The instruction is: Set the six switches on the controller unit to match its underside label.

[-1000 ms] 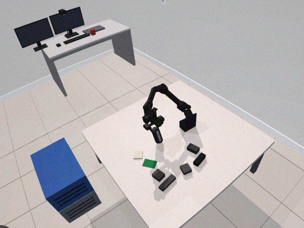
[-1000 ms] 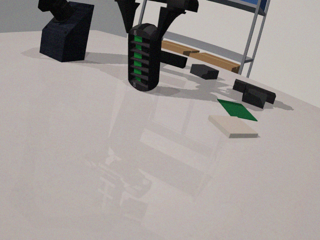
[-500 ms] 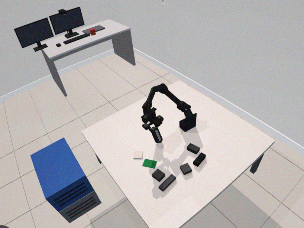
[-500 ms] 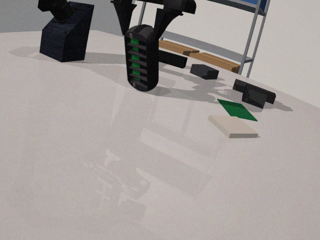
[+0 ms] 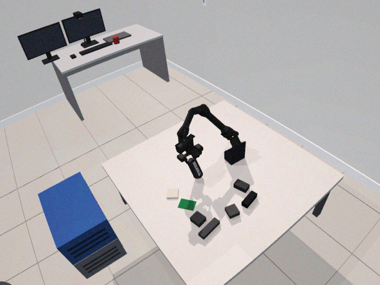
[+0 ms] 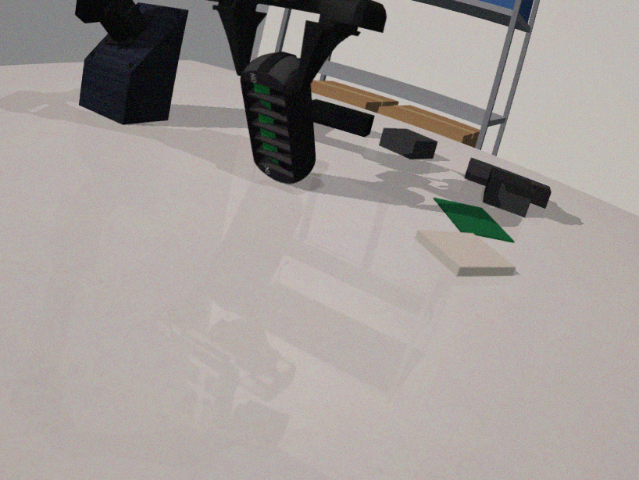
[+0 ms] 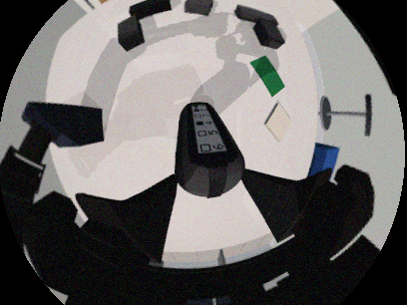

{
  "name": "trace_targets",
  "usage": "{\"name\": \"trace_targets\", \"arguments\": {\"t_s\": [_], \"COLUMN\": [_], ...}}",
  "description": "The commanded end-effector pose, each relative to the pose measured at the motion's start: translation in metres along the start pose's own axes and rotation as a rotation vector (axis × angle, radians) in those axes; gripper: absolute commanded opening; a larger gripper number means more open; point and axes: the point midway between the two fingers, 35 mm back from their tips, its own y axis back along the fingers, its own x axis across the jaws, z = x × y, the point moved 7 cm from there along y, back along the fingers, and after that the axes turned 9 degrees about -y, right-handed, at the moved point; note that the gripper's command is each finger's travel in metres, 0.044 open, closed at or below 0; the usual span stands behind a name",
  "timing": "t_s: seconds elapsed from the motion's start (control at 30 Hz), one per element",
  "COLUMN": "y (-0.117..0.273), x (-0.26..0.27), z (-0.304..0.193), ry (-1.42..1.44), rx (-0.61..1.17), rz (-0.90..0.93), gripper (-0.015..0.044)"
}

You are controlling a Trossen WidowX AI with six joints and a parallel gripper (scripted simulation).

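Note:
The dark grey controller unit (image 5: 192, 171) (image 6: 303, 134) (image 7: 189, 159) stands on one end, tilted, its lower end at or just above the bench (image 5: 140, 171) (image 6: 155, 232). My gripper (image 5: 191, 159) (image 6: 272, 78) (image 7: 209, 175) is shut on its upper end, one finger on each side. The exterior view shows the rocker switches (image 6: 266, 132) with green parts visible; their exact settings are hard to tell. The underside label (image 7: 211, 142) faces the wrist camera: squares 6 and 5 are empty, 4 is filled, 3 looks empty; those beyond are too small to read surely.
A green plate (image 5: 187, 204) (image 6: 474, 219) (image 7: 267, 76) and a cream tile (image 5: 172, 193) (image 6: 464, 252) (image 7: 277, 122) lie near the unit. Several dark blocks, including a long one (image 5: 208, 228), lie farther off. The arm's dark base (image 5: 234, 153) (image 6: 126, 69) (image 7: 75, 125) stands to one side.

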Motion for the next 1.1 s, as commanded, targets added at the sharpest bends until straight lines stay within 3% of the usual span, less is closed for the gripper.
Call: {"name": "trace_targets", "arguments": {"t_s": [0.0,1.07], "y": [-0.005,-0.02], "x": [0.002,-0.002], "z": [-0.002,-0.023], "ry": [0.005,0.005], "rx": [0.001,0.003], "rz": [0.01,0.01], "gripper": [0.0338,0.0338]}}
